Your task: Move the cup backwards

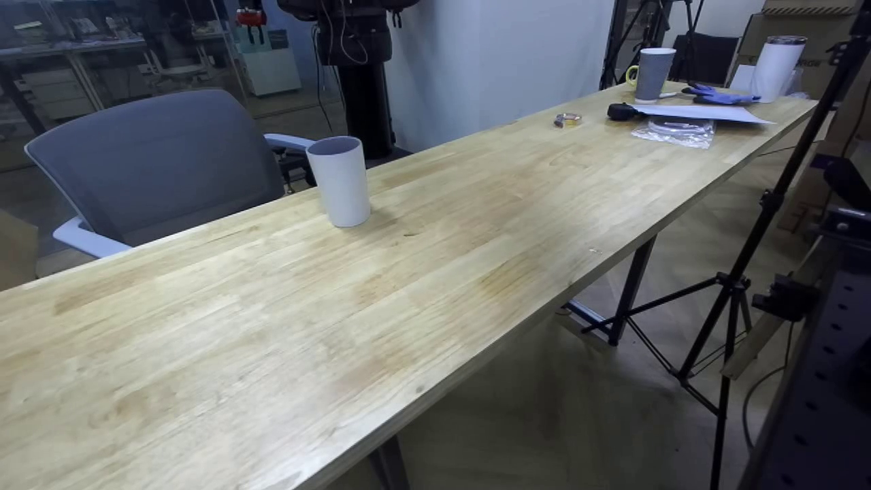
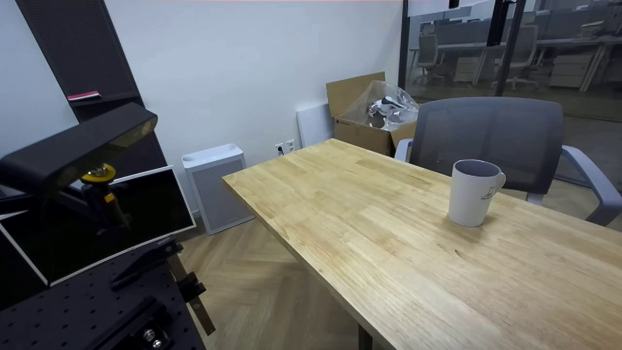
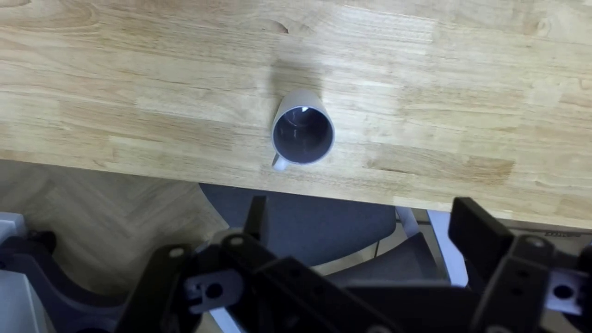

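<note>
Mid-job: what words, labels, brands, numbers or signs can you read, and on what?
"GE", on the cardboard box behind the white tumbler; the letters before it are partly hidden.
Cup: dark print, too small to read.
Open carton: small mark, illegible.
I can read nothing else for sure.

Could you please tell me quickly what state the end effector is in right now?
End effector: open, holding nothing; the white mug stands apart from it on the wooden table.
</note>
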